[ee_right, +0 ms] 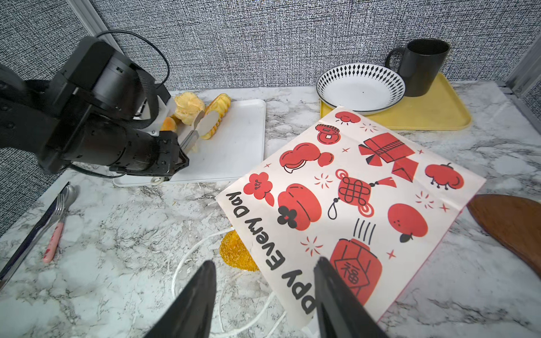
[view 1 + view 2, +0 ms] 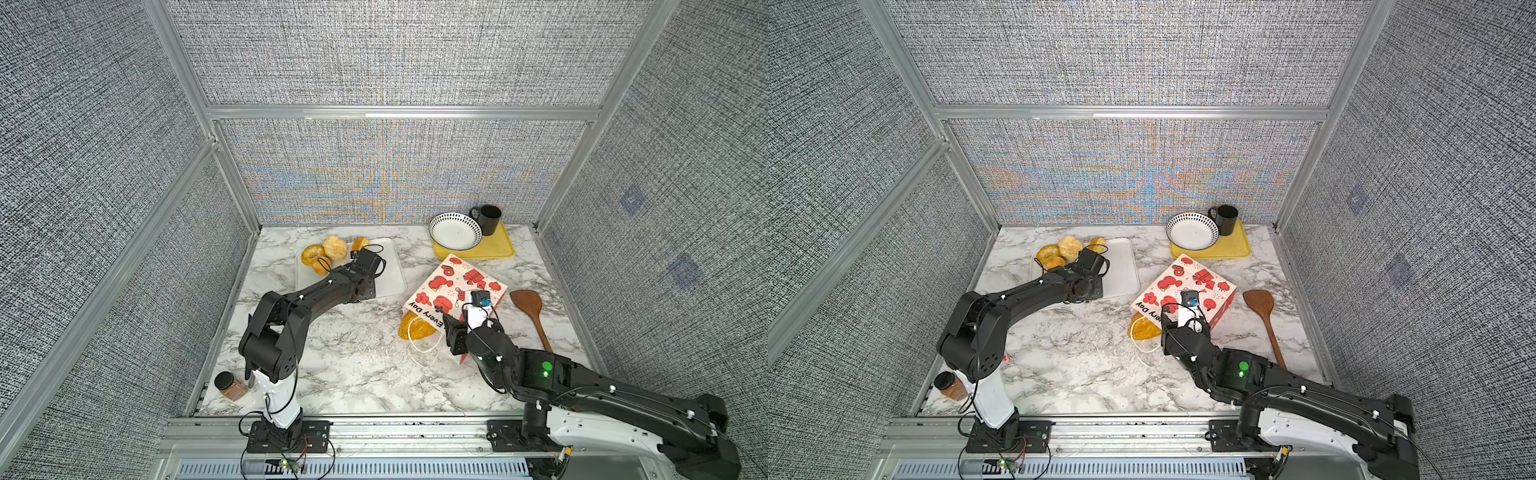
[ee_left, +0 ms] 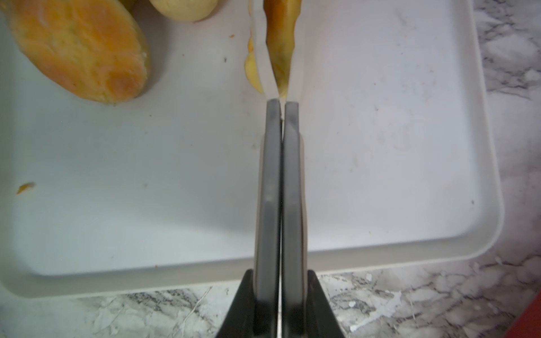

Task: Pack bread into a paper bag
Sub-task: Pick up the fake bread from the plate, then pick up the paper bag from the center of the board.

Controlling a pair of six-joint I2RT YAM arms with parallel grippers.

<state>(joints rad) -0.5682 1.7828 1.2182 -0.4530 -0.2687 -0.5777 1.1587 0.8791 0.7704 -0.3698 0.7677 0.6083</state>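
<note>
One loaf (image 2: 415,328) in paper bag (image 2: 457,282) mouth (croissant (image 2: 360,242) pinched) | spatula (image 2: 528,305) beside

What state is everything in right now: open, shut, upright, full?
Bag: lying on its side, loaf sticking out.
Left gripper: jaws shut on tongs pinching croissant.
Right gripper: jaws open by bag mouth.
Other bread: three pieces on white tray.
Mug: upright.
Bowl: upright, empty.
Jar: upright, lid on.

A marble bench (image 2: 353,374) carries a white tray (image 2: 395,282), a yellow tray (image 2: 498,248) holding a patterned bowl (image 2: 455,230) and black mug (image 2: 488,220), a wooden spatula (image 2: 530,307), a spice jar (image 2: 228,386) and cutlery (image 1: 58,210).
</note>
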